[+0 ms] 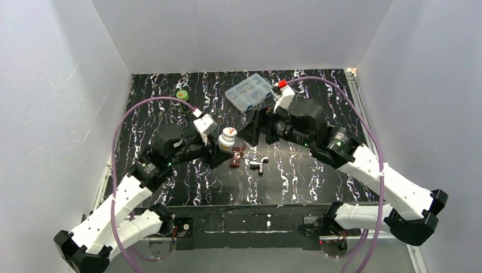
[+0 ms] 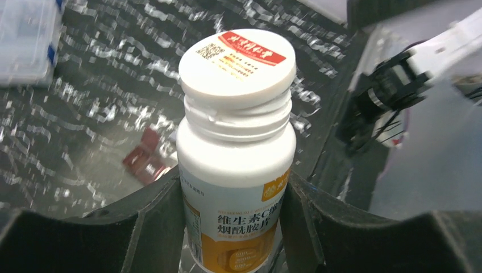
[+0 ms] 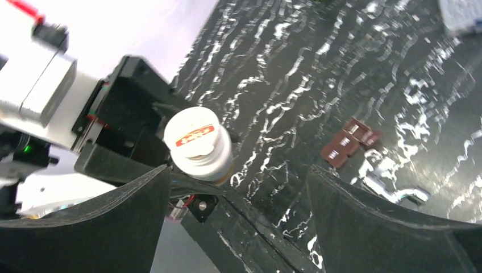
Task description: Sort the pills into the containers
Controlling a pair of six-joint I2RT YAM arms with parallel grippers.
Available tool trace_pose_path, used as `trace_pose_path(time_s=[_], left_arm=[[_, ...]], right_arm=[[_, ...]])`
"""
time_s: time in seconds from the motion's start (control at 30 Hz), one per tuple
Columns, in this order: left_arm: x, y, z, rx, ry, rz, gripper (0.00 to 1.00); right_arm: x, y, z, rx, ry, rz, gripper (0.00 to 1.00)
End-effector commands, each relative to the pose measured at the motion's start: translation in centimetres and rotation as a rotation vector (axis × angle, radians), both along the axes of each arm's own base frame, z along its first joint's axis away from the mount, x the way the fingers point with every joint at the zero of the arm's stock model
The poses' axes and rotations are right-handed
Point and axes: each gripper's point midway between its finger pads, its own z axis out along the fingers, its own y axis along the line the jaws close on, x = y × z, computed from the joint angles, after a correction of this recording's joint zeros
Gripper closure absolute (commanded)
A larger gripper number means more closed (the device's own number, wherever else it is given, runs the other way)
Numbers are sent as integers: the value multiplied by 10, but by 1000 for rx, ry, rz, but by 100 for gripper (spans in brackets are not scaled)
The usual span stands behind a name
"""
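Observation:
My left gripper [image 2: 233, 177] is shut on a white pill bottle [image 2: 236, 142] with an orange label, held upright at mid-table [image 1: 228, 138]. Its white cap [image 2: 237, 65] sits on top, with the neck's threads showing below it. The pills are hidden. Just right of the bottle, my right gripper [image 1: 257, 132] stands open with nothing between its fingers [image 3: 239, 170], and the bottle [image 3: 199, 145] shows beyond its left finger. The container, a small dark red-brown case [image 1: 236, 156], lies flat on the table in front of the bottle [image 2: 145, 160] [image 3: 349, 142].
A shiny silver metal piece [image 1: 257, 165] lies right of the case [image 3: 401, 194]. A clear compartment box [image 1: 249, 91] sits at the back centre [image 2: 25, 40]. A small green object [image 1: 182, 95] is at the back left. White walls enclose the black marbled table [image 1: 318, 176].

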Motion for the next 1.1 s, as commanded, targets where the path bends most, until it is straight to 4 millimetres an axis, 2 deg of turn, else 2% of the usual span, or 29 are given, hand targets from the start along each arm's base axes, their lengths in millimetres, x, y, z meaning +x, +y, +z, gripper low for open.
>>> trace_pose_path(time_s=[0.0,0.2,0.37,0.43,0.5,0.57,0.63,0.77,0.87,0.97,1.0,1.07], left_arm=[[18,16,-31,99,-64,103,100],[29,21,-74,175,-56,181,100],[48,29,-89,188,-140,263,100],[59,39,-90,190,-154,352,100],[68,50,-87,186,-173,436,100],[72,59,-81,183,-188,487,100],[76,69,-74,188,-195,533,100],[87,90,-61,159,-159,662,100],[95,112,-47,115,-160,762,100],[99,133,-43,111,-141,845,100],[100,139,-40,104,-143,867,100],[101,145,-33,90,-149,897,100]], right_arm=[[17,-17,-6,98,92,-75,7],[38,-26,-42,101,191,-128,17],[58,-31,-85,80,282,-187,36],[65,-33,-105,37,301,-216,39],[70,-36,-129,-31,332,-247,45],[72,-34,-150,-102,353,-265,39],[75,-29,-167,-190,338,-293,37],[74,-4,-199,-341,332,-294,34],[78,8,-219,-421,320,-305,31],[85,15,-233,-524,302,-327,30],[86,14,-245,-580,305,-331,29],[87,20,-249,-619,287,-322,28]])
